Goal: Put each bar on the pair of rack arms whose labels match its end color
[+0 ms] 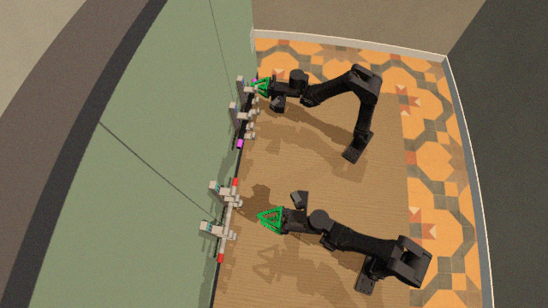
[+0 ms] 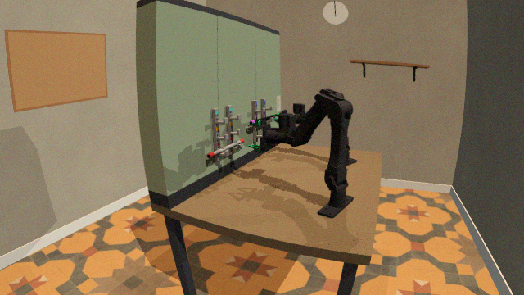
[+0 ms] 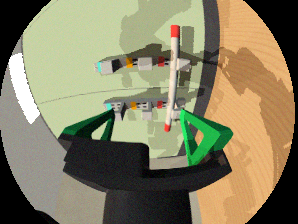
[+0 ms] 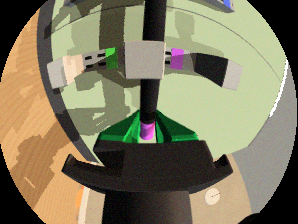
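Observation:
The white bar with red ends lies across both lowest arms of the left rack, below its red labels. The black bar with magenta ends spans the right rack, behind the tip of a middle arm, below the magenta label. Whether it rests on both middle arms cannot be told. My right gripper is shut on its magenta end, beyond the rack. My left gripper is open and empty, in front of the left rack.
The racks hang on the green wall panel behind the wooden table. Left rack labels are cyan, orange and red from the top; the right rack has blue, magenta and green.

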